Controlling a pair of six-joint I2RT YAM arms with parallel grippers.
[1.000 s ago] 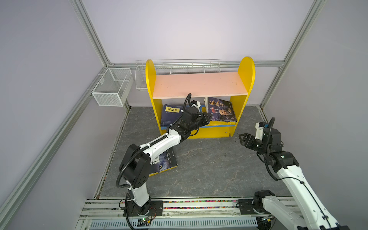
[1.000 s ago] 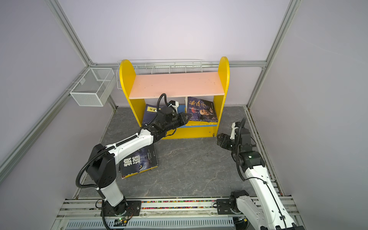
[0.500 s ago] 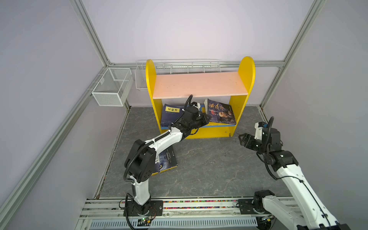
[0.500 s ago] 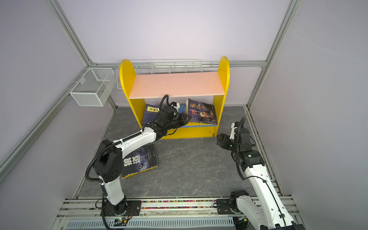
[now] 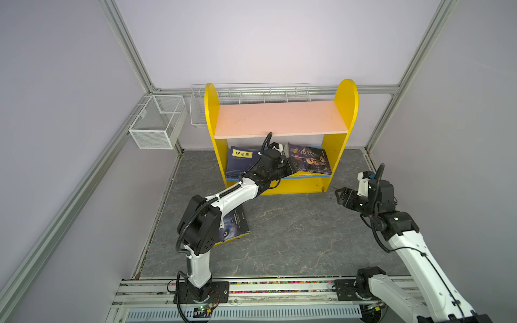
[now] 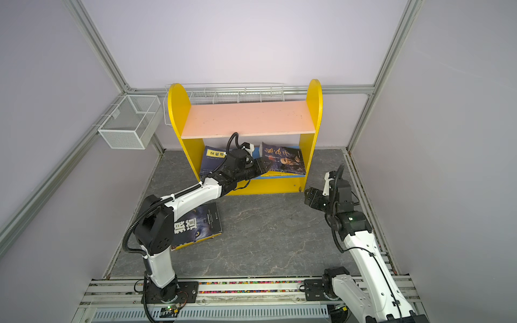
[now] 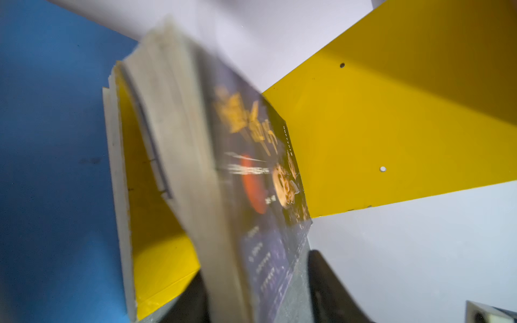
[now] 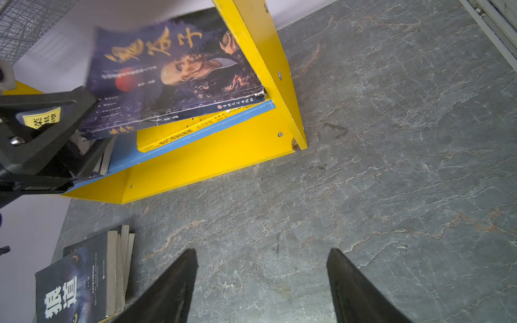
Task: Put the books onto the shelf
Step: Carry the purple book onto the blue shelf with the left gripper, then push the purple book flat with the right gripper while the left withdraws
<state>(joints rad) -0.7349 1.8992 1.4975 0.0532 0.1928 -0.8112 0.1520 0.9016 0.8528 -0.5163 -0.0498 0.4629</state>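
We see bright, even light and soft shadows; the book (image 7: 237, 181) is motion-blurred in the left wrist view.

Books (image 5: 310, 162) lie on the shelf's (image 5: 347, 106) lower board; 1 stack (image 6: 201, 223) lies on the floor (image 5: 293, 232) before its left end.

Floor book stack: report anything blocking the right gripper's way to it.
Nothing does: only bare floor lies between the right gripper and the floor book stack. In both top views the left arm covers part of it.
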